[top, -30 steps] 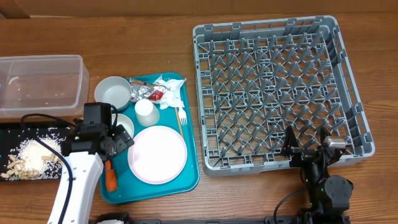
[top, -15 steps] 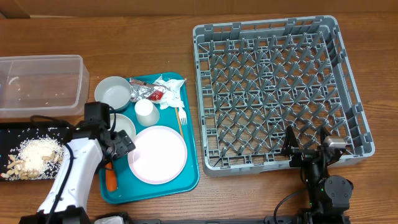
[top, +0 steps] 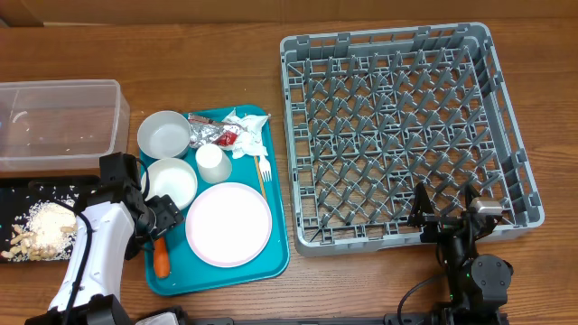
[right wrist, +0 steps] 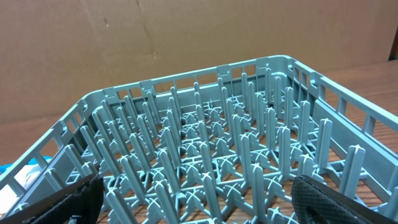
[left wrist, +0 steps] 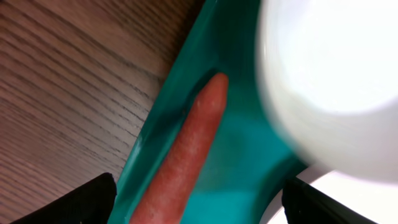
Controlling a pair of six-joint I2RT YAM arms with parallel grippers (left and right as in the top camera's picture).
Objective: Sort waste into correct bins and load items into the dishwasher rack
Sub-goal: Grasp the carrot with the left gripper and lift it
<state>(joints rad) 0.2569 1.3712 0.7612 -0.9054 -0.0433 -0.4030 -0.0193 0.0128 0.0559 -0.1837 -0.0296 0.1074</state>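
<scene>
A small orange carrot [left wrist: 186, 155] lies along the left edge of the teal tray [top: 271, 262]. My left gripper [left wrist: 199, 214] hovers low over it, open, one finger on each side and neither touching. In the overhead view the left gripper [top: 159, 219] sits just above the carrot [top: 162, 259], beside a white bowl [top: 172, 182]. The round plate [top: 228, 223], a second bowl [top: 164, 134], the cup [top: 212, 161], the fork [top: 265, 170], the napkin [top: 246, 125] and foil wrappers [top: 212, 135] share the tray. My right gripper [top: 447, 215] stands open at the near edge of the grey dishwasher rack [top: 406, 126].
The clear tub [top: 59, 122] stands at the far left. In front of it, the black tray [top: 54, 191] holds pale food scraps [top: 41, 226]. The right wrist view looks across the rack's upright pegs [right wrist: 205, 137], with cardboard behind.
My left arm has shifted left and towards the table's front, uncovering the nearer bowl. Its gripper now straddles the carrot, jaws slightly narrower. The right arm has not moved.
</scene>
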